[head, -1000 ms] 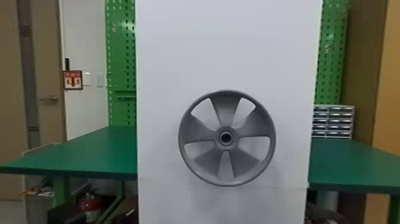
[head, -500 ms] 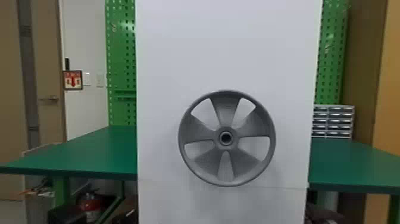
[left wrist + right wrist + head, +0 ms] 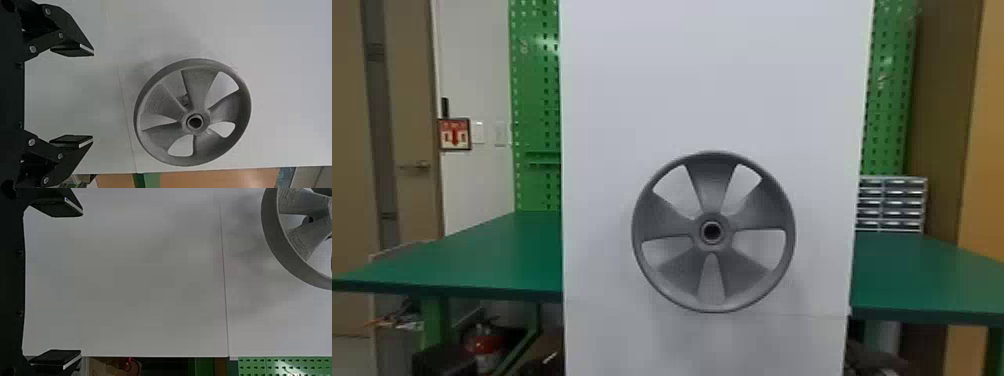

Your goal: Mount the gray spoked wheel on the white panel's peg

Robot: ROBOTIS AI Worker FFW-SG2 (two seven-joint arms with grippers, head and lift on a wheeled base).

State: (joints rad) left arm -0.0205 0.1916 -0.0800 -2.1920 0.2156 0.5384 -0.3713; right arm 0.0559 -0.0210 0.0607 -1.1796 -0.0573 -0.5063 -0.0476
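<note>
Gray spoked wheel [image 3: 712, 202] up against the white panel, low on it and about midway across, neither pincer touching it. I judge the mounting all but done: it hangs unsupported, so the peg presumably carries it. Cannot tell how fully it is seated; the peg itself I can't make out. A small dark fitting [image 3: 185, 99] shows behind the spokes. Left, by my reckoning: perhaps a seating check, then clearing off.

Wheel's broad face is toward my head camera, hub [image 3: 724, 224] facing out. Being round, it has no long axis across the face; its axle line runs roughly level, out from the panel.

White panel [image 3: 712, 90] upright behind. Left pincer [image 3: 93, 95] apart from the wheel, fingers spread, empty. Right pincer [image 3: 82, 283] likewise wide and empty. Farther out, a green counter [image 3: 502, 255] and a pegboard [image 3: 534, 100].
</note>
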